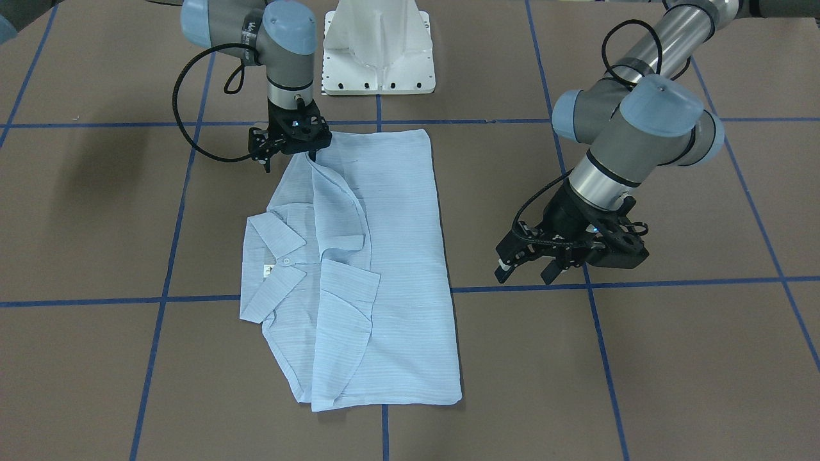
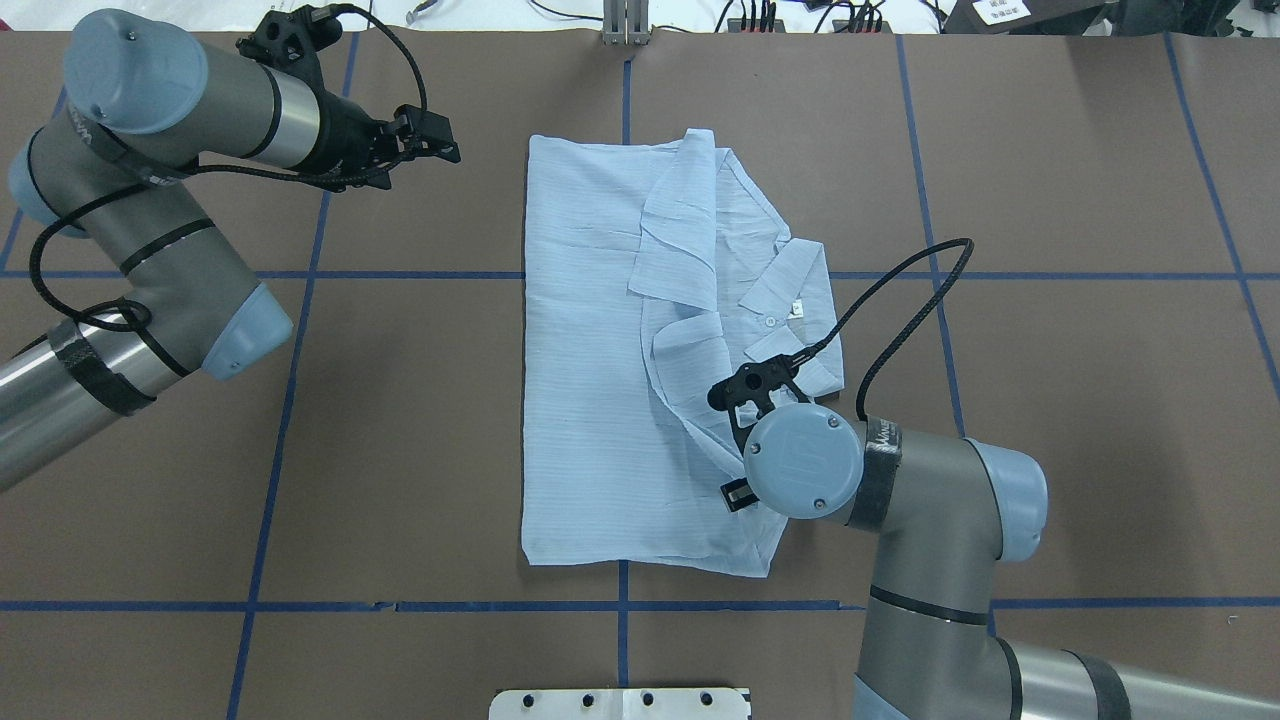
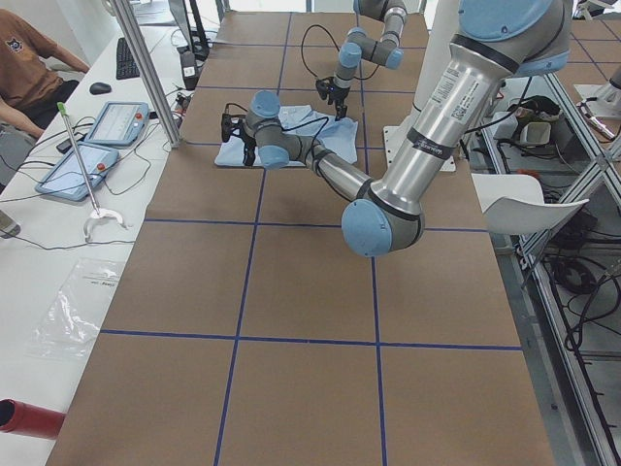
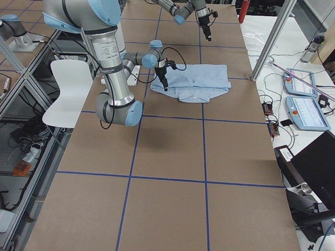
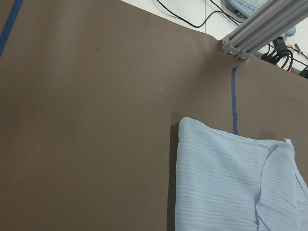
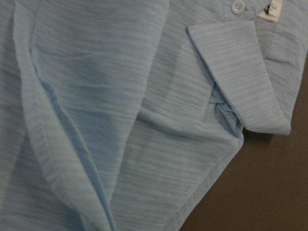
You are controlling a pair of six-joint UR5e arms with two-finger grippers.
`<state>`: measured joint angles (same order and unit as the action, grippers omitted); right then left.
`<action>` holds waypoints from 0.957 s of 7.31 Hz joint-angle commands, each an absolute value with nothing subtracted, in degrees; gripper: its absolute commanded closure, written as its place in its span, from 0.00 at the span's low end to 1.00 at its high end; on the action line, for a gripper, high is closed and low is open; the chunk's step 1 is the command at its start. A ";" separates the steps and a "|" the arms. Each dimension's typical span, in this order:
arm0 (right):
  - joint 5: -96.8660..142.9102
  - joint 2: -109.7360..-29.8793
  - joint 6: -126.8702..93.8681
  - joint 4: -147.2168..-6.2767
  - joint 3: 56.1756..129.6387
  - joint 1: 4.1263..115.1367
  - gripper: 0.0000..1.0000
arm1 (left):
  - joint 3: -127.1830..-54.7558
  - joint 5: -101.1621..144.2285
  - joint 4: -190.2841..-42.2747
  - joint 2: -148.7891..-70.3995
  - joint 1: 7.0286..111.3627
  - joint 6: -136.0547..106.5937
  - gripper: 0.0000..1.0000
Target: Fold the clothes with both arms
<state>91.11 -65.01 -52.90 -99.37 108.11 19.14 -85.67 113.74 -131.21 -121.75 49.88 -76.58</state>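
Observation:
The light blue striped shirt (image 1: 384, 256) lies folded into a long rectangle in the middle of the table, collar and a white button facing up; it also shows in the overhead view (image 2: 590, 380). My right gripper (image 1: 312, 152) points down at the shirt's corner nearest the robot base, its tips apart at a fabric edge that rises to it. In the overhead view (image 2: 742, 450) it is mostly hidden under its wrist. The right wrist view shows mostly close-up fabric (image 6: 144, 96) and collar. My left gripper (image 1: 526, 272) is open and empty, above bare table beside the shirt, and shows overhead (image 2: 435, 140).
The white pedestal base (image 1: 378, 57) stands at the robot's side of the table. Blue tape lines (image 1: 615, 282) cross the brown tabletop. An aluminium post (image 5: 260, 29) and cables stand at the far edge. A seated person (image 3: 29, 68) and tablets are beyond that edge.

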 commanded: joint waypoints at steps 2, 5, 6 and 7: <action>91.67 -75.81 -48.72 -98.88 115.36 22.49 0.00 | -85.17 113.73 -130.96 -122.96 49.66 -76.64 0.00; 95.45 -67.46 -48.43 -98.70 114.80 25.40 0.00 | -84.99 113.73 -131.31 -122.43 49.39 -76.38 0.00; 95.28 -63.15 -48.43 -98.61 112.52 25.23 0.00 | -84.64 113.73 -131.40 -122.52 49.39 -76.46 0.00; 95.27 -58.32 -48.51 -98.53 109.45 25.14 0.00 | -84.64 113.73 -131.48 -122.26 49.39 -76.38 0.00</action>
<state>95.26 -64.26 -48.45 -98.64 112.82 25.14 -84.78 113.73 -131.36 -122.46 49.41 -76.43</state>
